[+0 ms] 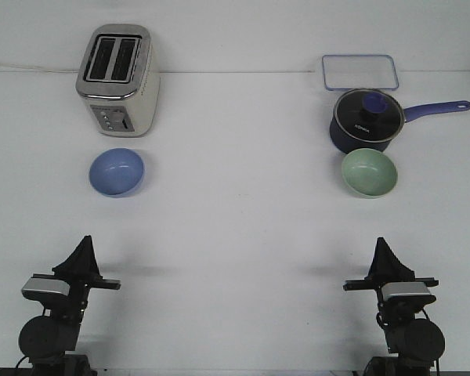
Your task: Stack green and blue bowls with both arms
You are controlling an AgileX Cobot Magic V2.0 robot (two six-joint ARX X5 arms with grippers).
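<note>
The blue bowl (117, 171) sits upright on the white table at the left, just in front of the toaster. The green bowl (370, 172) sits upright at the right, just in front of the saucepan. Both bowls look empty and stand far apart. My left gripper (84, 244) rests near the table's front edge, well short of the blue bowl. My right gripper (381, 247) rests at the front right, well short of the green bowl. Each gripper's fingers come to a single point with no gap showing and nothing held.
A silver two-slot toaster (116, 80) stands at the back left. A dark navy saucepan (363, 122) with a glass lid and a handle pointing right stands at the back right, and a clear rectangular container (359, 73) lies behind it.
</note>
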